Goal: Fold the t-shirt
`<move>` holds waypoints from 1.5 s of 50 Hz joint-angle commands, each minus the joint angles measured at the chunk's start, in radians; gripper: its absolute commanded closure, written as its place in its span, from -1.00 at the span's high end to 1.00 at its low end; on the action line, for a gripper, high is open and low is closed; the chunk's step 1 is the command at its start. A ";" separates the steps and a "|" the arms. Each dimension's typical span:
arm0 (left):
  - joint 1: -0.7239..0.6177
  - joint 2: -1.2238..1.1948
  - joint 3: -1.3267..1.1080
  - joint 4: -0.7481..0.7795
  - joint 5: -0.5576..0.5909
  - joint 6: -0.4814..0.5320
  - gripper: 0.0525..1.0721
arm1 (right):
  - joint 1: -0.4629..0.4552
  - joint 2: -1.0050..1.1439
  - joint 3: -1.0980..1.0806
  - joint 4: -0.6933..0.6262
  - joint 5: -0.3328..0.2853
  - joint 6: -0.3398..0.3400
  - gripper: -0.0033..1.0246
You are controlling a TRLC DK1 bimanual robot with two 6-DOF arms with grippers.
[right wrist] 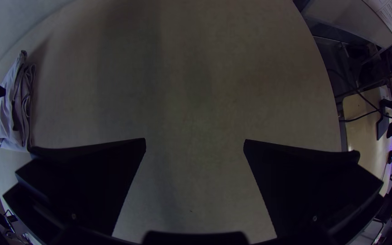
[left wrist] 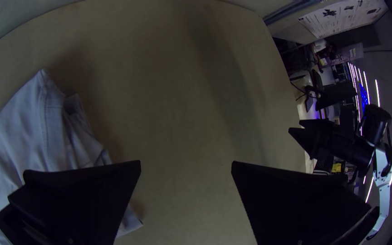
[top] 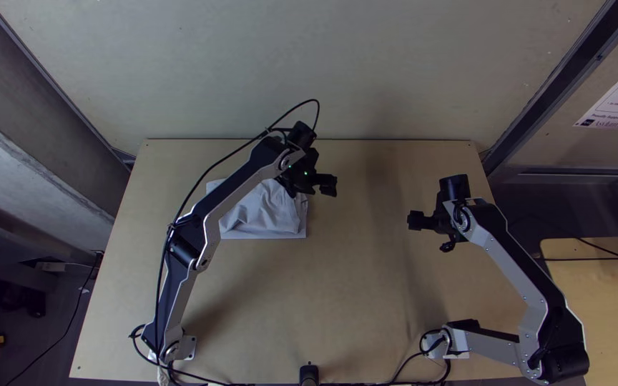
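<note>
T-shirt (top: pixel 260 213) lies partly beneath one side of the left gripper (top: pixel 311 190).

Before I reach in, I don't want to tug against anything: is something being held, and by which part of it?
Nothing is held. The left hand and right hand both stand open, and the t-shirt lies rumpled on the table.

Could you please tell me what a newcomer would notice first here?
Most likely the left arm, stretched up over the table, its open left gripper at the right edge of the pale, wrinkled t-shirt. Next, perhaps, the right arm, bent at the right, its open right gripper well away from the t-shirt.
</note>
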 commanded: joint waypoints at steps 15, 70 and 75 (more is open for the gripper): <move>0.090 -0.297 -0.121 -0.017 -0.242 0.158 0.91 | -0.037 -0.059 0.242 0.008 0.005 -0.073 0.93; 0.664 -1.690 -1.330 0.754 -0.411 0.498 0.91 | 0.027 -0.927 -0.038 0.540 0.003 -0.335 0.93; 0.659 -1.839 -1.486 0.819 -0.409 0.498 0.91 | 0.029 -1.071 -0.170 0.552 0.003 -0.335 0.93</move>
